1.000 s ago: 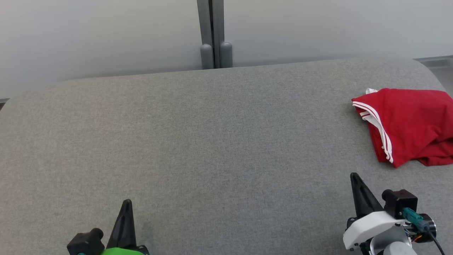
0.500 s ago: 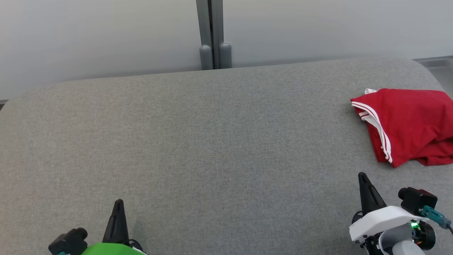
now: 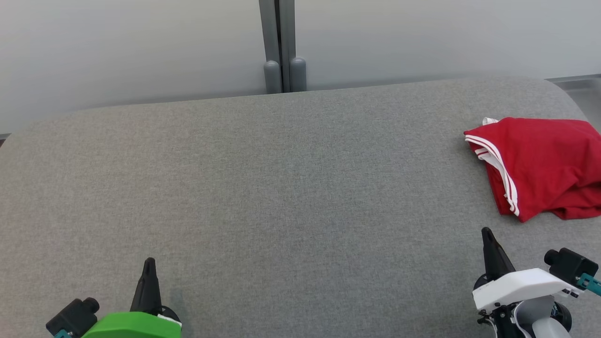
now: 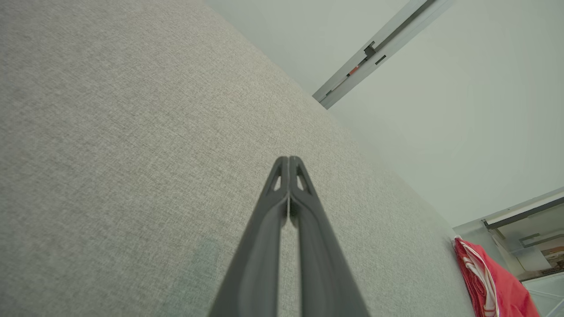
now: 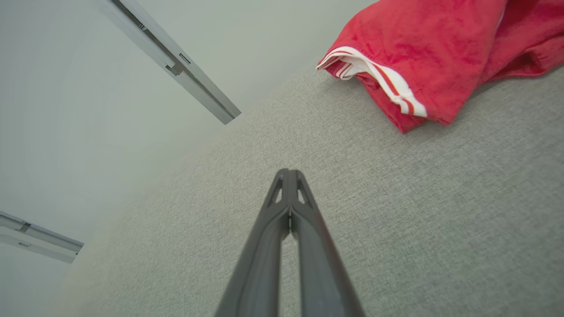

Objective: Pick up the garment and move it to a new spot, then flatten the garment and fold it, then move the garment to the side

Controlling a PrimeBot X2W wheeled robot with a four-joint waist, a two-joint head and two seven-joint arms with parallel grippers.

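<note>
Both pairs of fingers are pressed together and hold nothing. The left gripper (image 3: 149, 263) sits at about 7 o'clock in the head view, the right gripper (image 3: 487, 232) at about 5 o'clock, both low over the bare grey fabric surface (image 3: 300, 188).

Over the last second the left gripper has drifted outward toward 8 o'clock. The right one has slid toward 3 o'clock, and its white wrist has turned. The red garment with white-striped trim (image 3: 544, 164) has not moved. It lies bundled in a rough fold at 3 o'clock, against the surface's right edge, just beyond the right gripper's fingertips.

I judge this a withdrawal to rest: the garment looks already folded and set aside, so little remains.
</note>
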